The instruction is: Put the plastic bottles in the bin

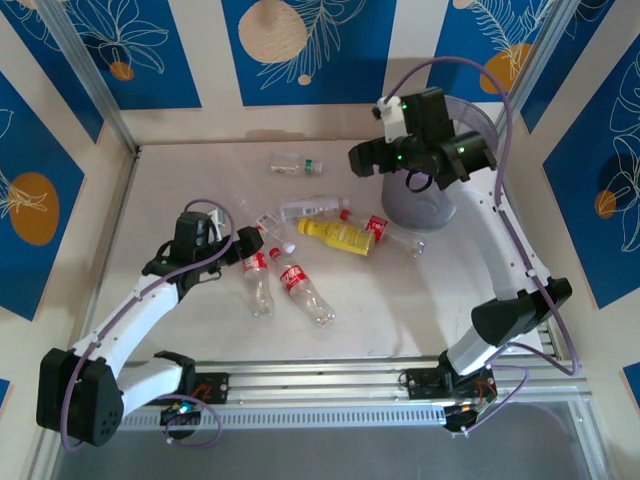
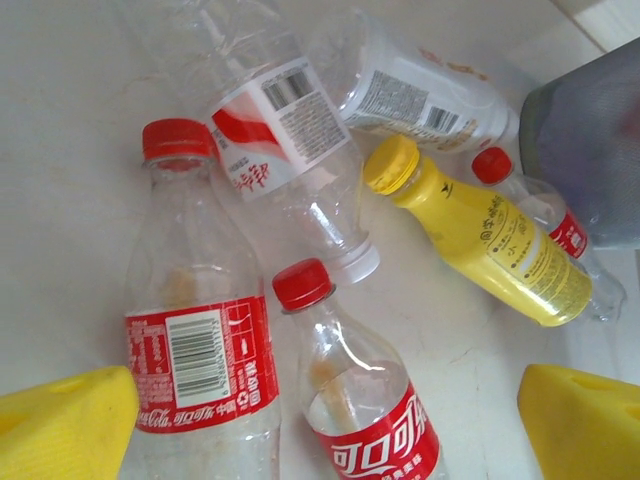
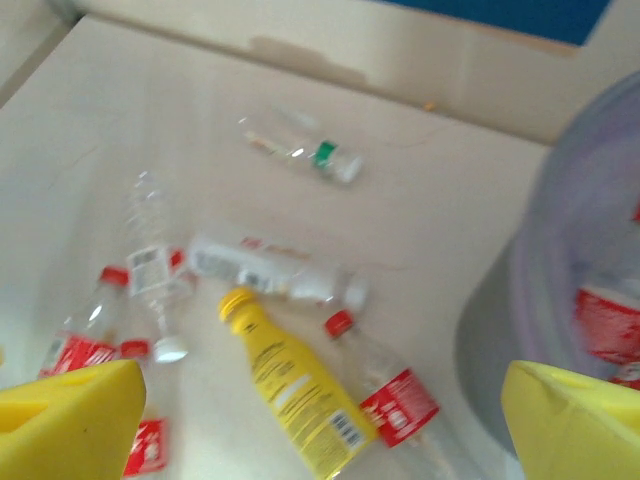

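Both claws are spread wide, nothing in either. The left claw (image 1: 240,243) hovers over a bunch of clear plastic bottles with red caps and labels (image 1: 293,278) lying mid-desk (image 1: 180,180), just beside a yellow plastic bottle (image 1: 338,234). The right claw (image 1: 366,157) sits by the rim of the tall translucent pale-purple bin (image 1: 420,207) at far right, and there's a red-labelled bottle (image 3: 605,325) inside. A clear green-capped bottle (image 1: 295,165) lies apart, farther back.

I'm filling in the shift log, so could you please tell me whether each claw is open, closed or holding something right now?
Left claw: open, holding nothing.
Right claw: open, holding nothing.
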